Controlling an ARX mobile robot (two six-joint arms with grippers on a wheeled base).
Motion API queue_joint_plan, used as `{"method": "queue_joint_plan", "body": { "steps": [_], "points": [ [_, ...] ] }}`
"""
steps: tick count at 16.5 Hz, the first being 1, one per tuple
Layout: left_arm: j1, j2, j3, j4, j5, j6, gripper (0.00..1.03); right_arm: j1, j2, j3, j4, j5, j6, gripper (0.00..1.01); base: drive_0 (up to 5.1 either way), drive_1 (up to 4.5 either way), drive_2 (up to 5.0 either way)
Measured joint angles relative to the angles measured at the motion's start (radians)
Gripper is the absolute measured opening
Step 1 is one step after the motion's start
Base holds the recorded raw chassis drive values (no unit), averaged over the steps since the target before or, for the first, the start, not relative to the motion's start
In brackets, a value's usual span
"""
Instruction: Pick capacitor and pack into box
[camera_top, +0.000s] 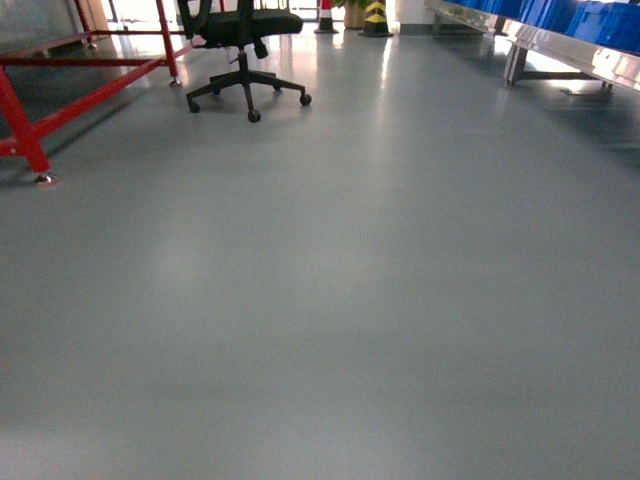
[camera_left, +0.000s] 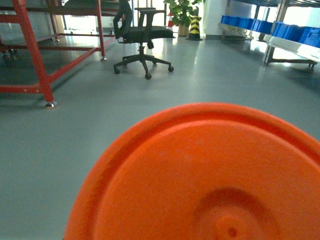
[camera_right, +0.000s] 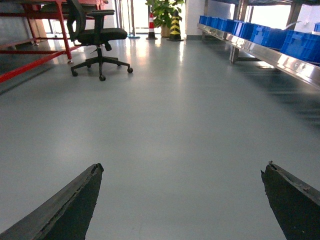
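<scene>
A large round orange thing (camera_left: 210, 175) with a raised rim and a small central dimple fills the lower part of the left wrist view, very close to the camera. It covers the place where my left gripper's fingers would show, so they are hidden; I cannot tell whether it is the capacitor. My right gripper (camera_right: 184, 171) is open over bare grey floor, its two dark fingertips (camera_right: 92, 175) far apart with nothing between them. The box is out of view. The head view holds mostly floor, with neither gripper in it.
A black office chair (camera_top: 243, 40) stands ahead on the left, beside a red metal frame (camera_top: 30, 125). A steel shelf with blue bins (camera_right: 260, 35) runs along the right. A striped cone (camera_right: 174, 27) and a plant stand far back.
</scene>
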Motion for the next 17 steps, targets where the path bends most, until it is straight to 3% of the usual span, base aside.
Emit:
{"method": "queue_joint_plan", "body": {
  "steps": [17],
  "points": [
    [0.0, 0.0, 0.0, 0.001, 0.001, 0.0, 0.43, 0.0, 0.0, 0.0, -0.005, 0.0, 0.0, 0.98, -5.0, 2.46, 2.5]
  ]
}}
